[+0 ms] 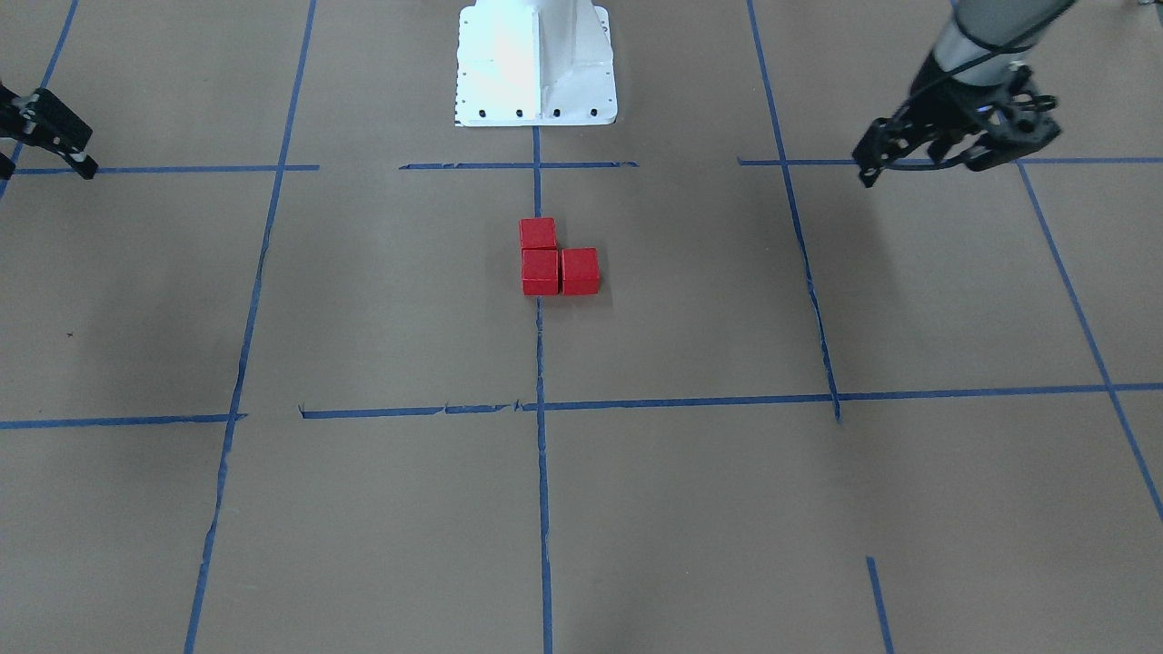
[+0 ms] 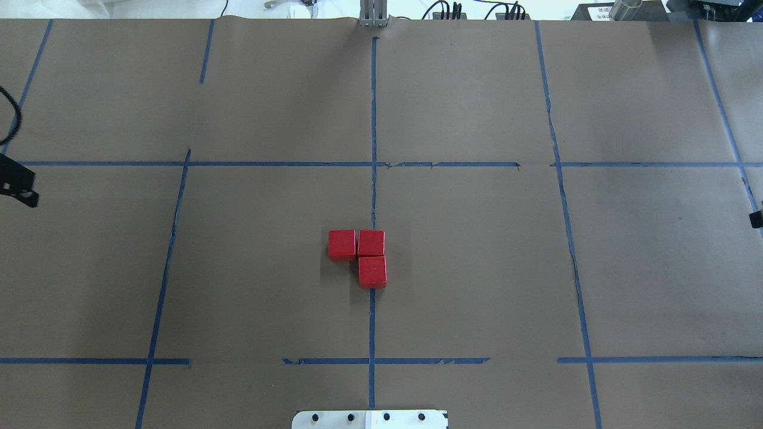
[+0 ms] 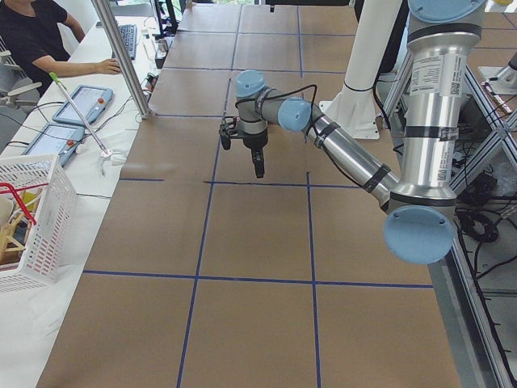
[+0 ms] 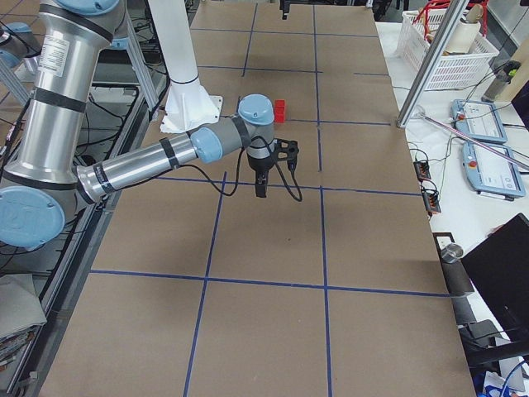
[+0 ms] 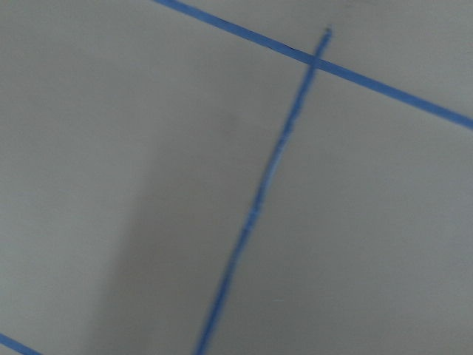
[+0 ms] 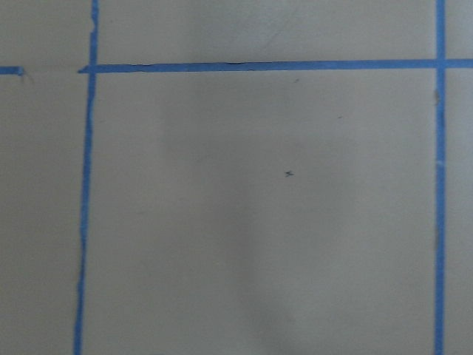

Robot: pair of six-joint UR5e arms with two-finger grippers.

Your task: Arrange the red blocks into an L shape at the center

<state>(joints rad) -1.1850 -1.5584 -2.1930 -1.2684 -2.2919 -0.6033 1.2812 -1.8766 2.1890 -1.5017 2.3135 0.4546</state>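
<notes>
Three red blocks lie touching in an L at the center (image 2: 453, 262) of the brown paper, on the vertical blue tape line (image 2: 374, 119). In the overhead view one block (image 2: 341, 245) is left of the corner block (image 2: 371, 243), and the third (image 2: 372, 271) is just nearer the robot. They also show in the front view (image 1: 540, 272) and, small, in the right side view (image 4: 280, 108). My left gripper (image 1: 870, 173) hangs far out over the table's left side, open and empty. My right gripper (image 1: 84, 165) hangs far out on the right side, open and empty.
The robot's white base (image 1: 536, 64) stands at the table's near edge behind the blocks. A white basket (image 3: 32, 218), tablets and a seated operator (image 3: 36, 36) are beyond the far edge. A metal post (image 3: 121, 56) rises there.
</notes>
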